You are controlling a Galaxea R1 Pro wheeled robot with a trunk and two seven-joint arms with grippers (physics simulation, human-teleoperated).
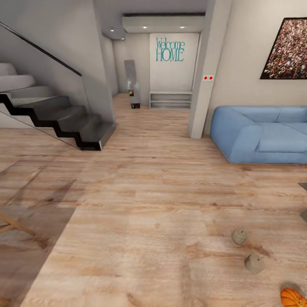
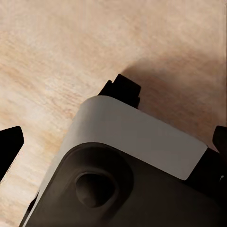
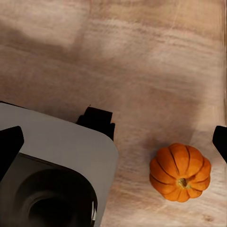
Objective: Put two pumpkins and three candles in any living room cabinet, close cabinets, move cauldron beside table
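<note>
**Entry: base in transit, first objects sighted on the floor**

Head view, left to right. A dark stepped staircase with a glass balustrade (image 1: 64, 115) occupies the far left. A thin wooden leg of some furniture (image 1: 15, 225) pokes in at the left edge; I cannot tell what it belongs to. Centre back, a hallway ends in a white wall panel with teal "Welcome HOME" lettering (image 1: 170, 50) above a low white shelf unit (image 1: 170, 99). A blue upholstered sofa (image 1: 260, 134) sits against the right wall under a framed speckled picture (image 1: 285, 49).

Task objects lie on the light wood plank floor (image 1: 140, 204) at lower right: two stubby greyish cylinder candles (image 1: 239, 236) and (image 1: 254, 263), near each other but not touching, and in front of them, in the bottom right corner, one small orange ribbed pumpkin (image 1: 293, 297), partly cut off by the frame. The right wrist view shows that pumpkin (image 3: 180, 172) upright on the floor, stem up, just beside the robot's grey base.

Grippers: the left gripper (image 2: 116, 151) shows black fingertips at opposite edges, so fingers stand wide apart, empty. The right gripper (image 3: 113, 142) likewise: fingers apart, nothing between them, pumpkin not yet within reach.

Judgement: approach phase before the first pick. Nothing is stowed yet. The next move calls for turning the base rightward, lowering the trunk, and bringing the right arm down over the pumpkin or nearest candle.
</note>
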